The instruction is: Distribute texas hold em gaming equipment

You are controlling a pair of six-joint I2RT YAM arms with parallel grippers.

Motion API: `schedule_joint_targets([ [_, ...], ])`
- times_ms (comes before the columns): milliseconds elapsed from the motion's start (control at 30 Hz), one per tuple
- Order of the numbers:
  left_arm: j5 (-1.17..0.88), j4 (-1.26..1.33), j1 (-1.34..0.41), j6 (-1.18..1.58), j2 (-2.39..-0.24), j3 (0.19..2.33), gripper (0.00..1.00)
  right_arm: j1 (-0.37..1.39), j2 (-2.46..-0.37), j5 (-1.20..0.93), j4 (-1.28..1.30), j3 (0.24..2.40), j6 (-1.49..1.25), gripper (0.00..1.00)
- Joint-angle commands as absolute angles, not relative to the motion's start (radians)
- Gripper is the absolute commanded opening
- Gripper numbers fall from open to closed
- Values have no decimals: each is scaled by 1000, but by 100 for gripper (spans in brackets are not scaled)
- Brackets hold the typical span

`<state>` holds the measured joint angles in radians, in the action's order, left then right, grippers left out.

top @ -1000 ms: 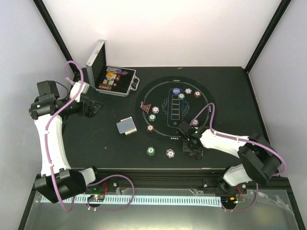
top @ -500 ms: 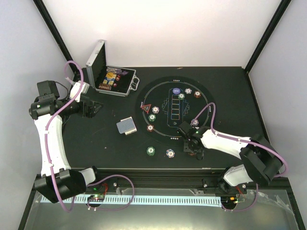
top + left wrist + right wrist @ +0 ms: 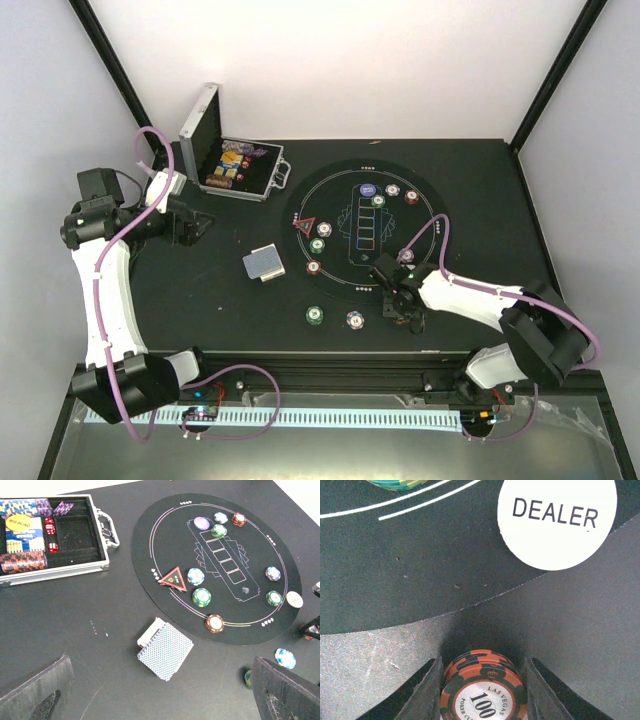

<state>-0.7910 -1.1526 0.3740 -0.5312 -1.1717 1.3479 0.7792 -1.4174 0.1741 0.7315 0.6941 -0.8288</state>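
Observation:
My right gripper [image 3: 482,680] stands low over the table just off the edge of the round black mat [image 3: 340,275]. Its jaws press against both sides of a small stack of red "100" chips [image 3: 482,692]. The white DEALER button [image 3: 557,520] lies just ahead on the mat's rim. More chips, a purple button [image 3: 201,522] and a red triangular marker [image 3: 174,578] are spread over the mat. The blue-backed card deck [image 3: 165,650] lies left of the mat. My left gripper [image 3: 203,226] hovers wide open and holds nothing, left of the deck.
The open silver case [image 3: 275,180] with chips and dice inside stands at the back left. A green chip [image 3: 315,315] and a blue-white chip [image 3: 354,320] lie off the mat near the front edge. The right arm's purple cable [image 3: 440,235] arcs over the mat.
The right gripper's jaws have narrowed onto the red chips, and the arm has shifted slightly. The left arm has not moved.

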Motion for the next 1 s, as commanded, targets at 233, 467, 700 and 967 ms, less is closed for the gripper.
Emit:
schedule_joint_targets([
  [233,-816,-1155,384,-540,-1160,1365,99,779,-1426,187,725,684,-823,42],
  [467,-816,-1153,384,-540,-1160,1366,99,779,-1431,190,727,684,-821,47],
  [700,-816,-1153,384,-540,-1159,1367,99,779,-1432,189,726,683,-818,46],
  [967,-812,-1153,383,-540,-1157,1369,99,777,-1410,183,732,688,-819,25],
])
